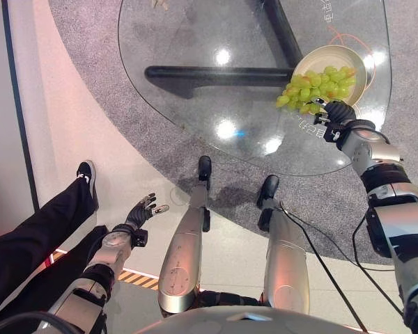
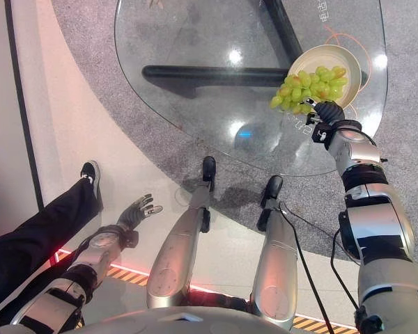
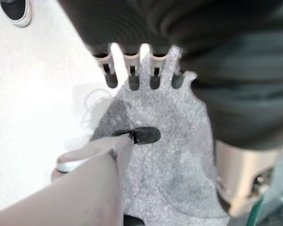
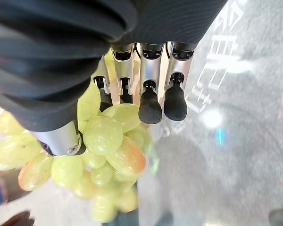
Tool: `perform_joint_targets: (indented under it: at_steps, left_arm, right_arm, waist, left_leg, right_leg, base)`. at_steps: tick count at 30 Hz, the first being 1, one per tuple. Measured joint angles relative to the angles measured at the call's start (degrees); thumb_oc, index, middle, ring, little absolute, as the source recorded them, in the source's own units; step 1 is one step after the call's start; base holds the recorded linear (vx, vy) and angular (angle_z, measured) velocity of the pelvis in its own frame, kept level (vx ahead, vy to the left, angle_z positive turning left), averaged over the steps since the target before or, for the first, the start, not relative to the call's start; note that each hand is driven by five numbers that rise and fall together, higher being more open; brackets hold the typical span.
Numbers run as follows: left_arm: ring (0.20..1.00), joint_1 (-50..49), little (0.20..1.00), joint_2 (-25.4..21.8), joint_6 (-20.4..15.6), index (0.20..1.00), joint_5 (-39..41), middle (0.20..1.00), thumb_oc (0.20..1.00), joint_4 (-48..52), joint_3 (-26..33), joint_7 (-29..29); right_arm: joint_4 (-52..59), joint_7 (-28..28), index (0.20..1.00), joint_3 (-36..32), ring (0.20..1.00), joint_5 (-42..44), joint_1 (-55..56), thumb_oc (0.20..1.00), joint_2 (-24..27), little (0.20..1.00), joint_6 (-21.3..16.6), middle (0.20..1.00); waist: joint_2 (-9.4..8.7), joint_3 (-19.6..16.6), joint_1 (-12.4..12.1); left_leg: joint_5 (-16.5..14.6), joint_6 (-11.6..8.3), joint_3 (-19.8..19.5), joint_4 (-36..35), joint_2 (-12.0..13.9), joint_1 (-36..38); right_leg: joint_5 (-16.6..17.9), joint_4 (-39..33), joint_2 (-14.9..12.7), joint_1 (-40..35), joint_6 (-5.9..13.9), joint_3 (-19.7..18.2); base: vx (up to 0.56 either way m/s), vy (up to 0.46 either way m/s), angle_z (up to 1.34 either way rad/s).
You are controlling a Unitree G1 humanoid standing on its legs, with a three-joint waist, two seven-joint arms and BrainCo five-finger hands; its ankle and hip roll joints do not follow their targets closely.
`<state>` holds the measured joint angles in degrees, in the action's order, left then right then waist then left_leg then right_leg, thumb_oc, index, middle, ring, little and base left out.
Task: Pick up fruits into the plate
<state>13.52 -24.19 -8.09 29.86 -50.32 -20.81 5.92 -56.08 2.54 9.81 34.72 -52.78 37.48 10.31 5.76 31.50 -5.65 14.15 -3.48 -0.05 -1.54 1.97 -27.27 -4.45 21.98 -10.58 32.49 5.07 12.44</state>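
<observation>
Your right hand (image 1: pixel 332 113) has its fingers curled around the near end of the bunch of green grapes (image 1: pixel 319 87), which hangs in the air, part over the cream plate (image 1: pixel 357 64) and part out past its rim. Your left hand (image 1: pixel 142 211) is held up with fingers relaxed and spread, holding nothing, beside a person's dark trouser leg (image 1: pixel 35 233). You look nearly done: the bunch is partly over the plate but isn't settled inside, so lowering it in and letting go remain.
</observation>
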Motion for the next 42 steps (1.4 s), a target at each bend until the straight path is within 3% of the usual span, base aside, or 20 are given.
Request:
perform_joint_targets:
  at_steps: [12, 13, 14, 19, 38, 42]
  left_arm:
    - [1.0, 0.0, 1.0, 0.2, 0.04, 1.0, 1.72, 1.0, 1.0, 0.12, -0.53, -0.04]
    - [1.0, 0.0, 1.0, 0.2, 0.04, 1.0, 1.72, 1.0, 1.0, 0.12, -0.74, -0.04]
    - [1.0, 0.0, 1.0, 0.25, 0.04, 1.0, 1.72, 1.0, 1.0, 0.12, -0.82, -0.05]
    - [1.0, 0.0, 1.0, 0.29, -0.02, 1.0, 1.76, 1.0, 1.0, 0.13, -0.86, -0.05]
    - [1.0, 0.0, 1.0, 0.75, 0.23, 1.0, 2.76, 1.0, 1.0, 0.03, -0.79, 0.04]
    - [1.0, 0.01, 1.0, 1.01, 0.51, 1.0, 2.71, 1.0, 1.0, -1.26, -0.68, 0.19]
  right_arm:
    - [-0.04, -4.49, 0.2, -1.13, 0.2, 4.91, -0.02, 0.2, 2.16, 0.2, -0.55, 0.2]
    - [-0.04, -4.85, 0.664, -1.52, 0.664, 5.2, -0.02, 0.664, 2.18, 0.664, -0.65, 0.664]
    - [-0.17, -4.97, 1.0, -2.05, 1.0, 5.4, -0.02, 1.0, 2.18, 1.0, -0.72, 1.0]
    - [-0.44, -6.29, 1.0, -2.61, 1.0, 5.98, -0.05, 1.0, 2.88, 1.0, -2.86, 1.0]
    - [2.42, -8.28, 1.0, -2.55, 1.0, 5.9, -1.03, 1.0, 2.89, 1.0, -5.32, 1.0]
    - [3.64, -7.15, 1.0, -2.55, 1.0, 6.99, 2.68, 1.0, 2.39, 1.0, -6.94, 1.0]
  waist:
    - [1.14, -0.08, 0.99]
    - [1.14, -0.08, 1.17]
    - [1.14, -0.08, 1.3]
    - [1.14, -0.08, 1.4]
    - [1.14, -0.08, 1.44]
    - [1.13, -0.08, 1.72]
  left_leg:
    - [0.02, 0.02, 1.0, 0.16, 0.09, -0.66]
    - [0.03, 0.02, 1.08, 0.17, 0.1, -0.66]
    - [0.03, 0.01, 1.12, 0.16, 0.11, -0.66]
    - [0.03, 0.01, 1.37, 0.17, 0.13, -0.57]
    - [0.03, 0.02, 1.91, 0.19, 0.72, 1.85]
    - [-0.16, -0.08, 1.36, 0.11, 1.2, 4.87]
  right_leg:
    - [0.01, 0.66, 0.09, 1.39, -0.02, -1.01]
    - [0.01, 0.63, 0.1, 1.4, -0.02, -1.03]
    - [0.01, 0.59, 0.12, 1.4, -0.02, -1.04]
    - [0.02, 0.51, 0.15, 1.41, -0.02, -1.22]
    - [0.36, -0.11, 0.92, -0.91, -0.43, -1.8]
    - [0.56, -1.69, 1.45, -5.04, -0.71, -0.76]
  base:
    - [0.0, 0.001, -0.02]
    - [0.0, 0.0, 0.0]
    - [0.0, 0.0, 0.0]
    - [0.0, 0.0, 0.0]
    - [0.0, 0.002, -0.01]
    - [0.01, 0.002, 0.05]
